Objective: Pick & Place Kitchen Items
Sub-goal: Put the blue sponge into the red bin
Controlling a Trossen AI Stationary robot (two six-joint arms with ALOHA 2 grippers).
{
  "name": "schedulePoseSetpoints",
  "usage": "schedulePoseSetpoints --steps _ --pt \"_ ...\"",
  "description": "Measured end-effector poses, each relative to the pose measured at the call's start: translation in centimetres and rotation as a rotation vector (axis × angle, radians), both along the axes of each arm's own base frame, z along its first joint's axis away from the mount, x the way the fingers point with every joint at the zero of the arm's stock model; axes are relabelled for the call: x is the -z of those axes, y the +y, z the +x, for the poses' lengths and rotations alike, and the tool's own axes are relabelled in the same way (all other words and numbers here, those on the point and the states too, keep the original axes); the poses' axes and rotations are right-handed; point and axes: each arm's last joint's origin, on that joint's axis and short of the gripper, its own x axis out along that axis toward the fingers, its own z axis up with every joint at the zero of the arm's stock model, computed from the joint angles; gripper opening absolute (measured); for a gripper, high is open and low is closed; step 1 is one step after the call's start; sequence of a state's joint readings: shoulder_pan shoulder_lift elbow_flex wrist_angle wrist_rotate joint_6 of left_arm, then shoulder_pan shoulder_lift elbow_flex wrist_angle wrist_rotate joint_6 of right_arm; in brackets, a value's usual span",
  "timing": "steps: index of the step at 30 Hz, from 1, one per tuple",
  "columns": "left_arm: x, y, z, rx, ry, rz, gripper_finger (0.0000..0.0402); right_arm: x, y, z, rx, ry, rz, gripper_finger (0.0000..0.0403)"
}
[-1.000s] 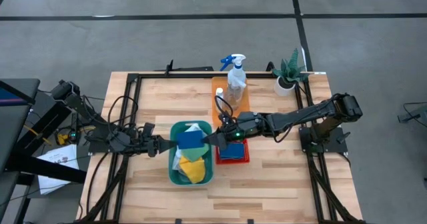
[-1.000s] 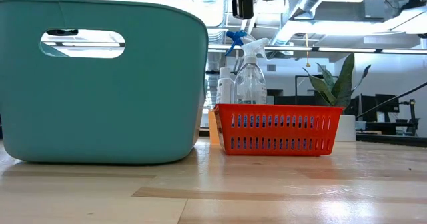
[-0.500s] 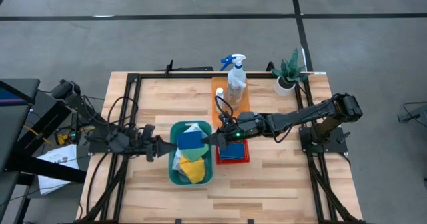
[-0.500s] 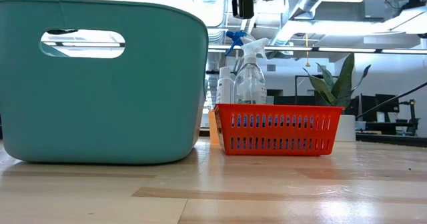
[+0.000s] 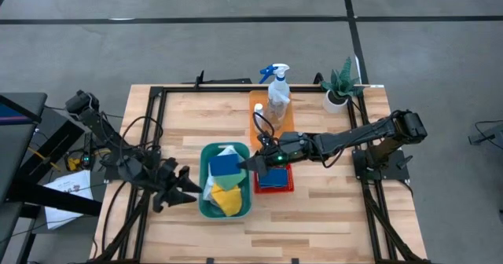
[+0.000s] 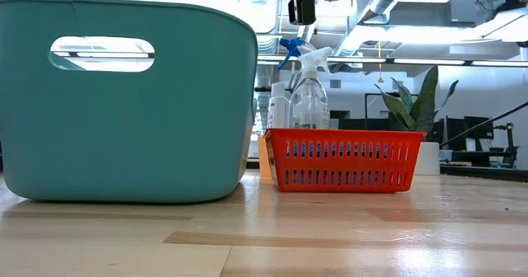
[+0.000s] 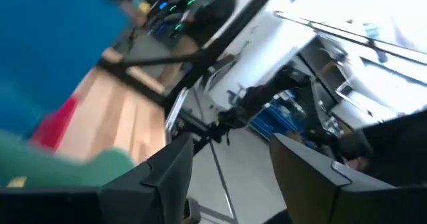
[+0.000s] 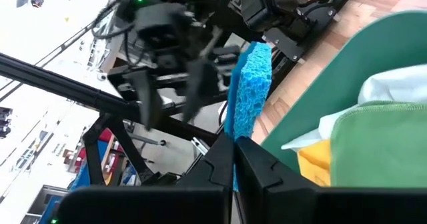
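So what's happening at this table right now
The right gripper is shut on a blue sponge, holding it over the teal bin, which has cloths in it. The left gripper is open and empty beside the bin's left side. The spray bottle stands behind the red basket.

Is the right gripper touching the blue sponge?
Touching. The right wrist view shows the right gripper shut on the blue sponge, which stands up from between its fingertips.

Right hand (image 8: 233,159) pinched on upright blue sponge (image 8: 249,87) — over teal bin (image 8: 347,71), green cloth (image 8: 380,144) inside.
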State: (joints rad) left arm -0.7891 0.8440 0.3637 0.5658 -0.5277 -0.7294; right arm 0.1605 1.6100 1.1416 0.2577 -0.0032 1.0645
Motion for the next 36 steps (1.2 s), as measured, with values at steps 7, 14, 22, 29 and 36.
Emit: schedulePoseSetpoints --steps 7,14,22,29,36 --pt "-0.5 0.1 -0.1 -0.06 -0.107 0.26 0.0107 0.4 0.1 -0.1 0.01 0.048 0.043 0.0" --pt "-0.1 0.4 0.3 -0.101 -0.1 0.383 0.0009 0.4 0.2 -0.1 0.022 0.059 0.103 0.0" --pt "0.5 2.4 0.1 -0.142 0.002 0.496 0.0001 0.4 1.9 -0.4 0.029 0.071 0.172 0.0" --pt "-0.3 4.6 -1.6 -0.149 -0.009 0.577 0.0001 0.4 3.7 -0.9 0.112 0.07 0.244 0.0" --pt "-0.4 6.3 -3.4 -0.116 -0.013 0.651 0.0001 0.3 6.5 -1.8 0.153 0.064 0.302 0.0"
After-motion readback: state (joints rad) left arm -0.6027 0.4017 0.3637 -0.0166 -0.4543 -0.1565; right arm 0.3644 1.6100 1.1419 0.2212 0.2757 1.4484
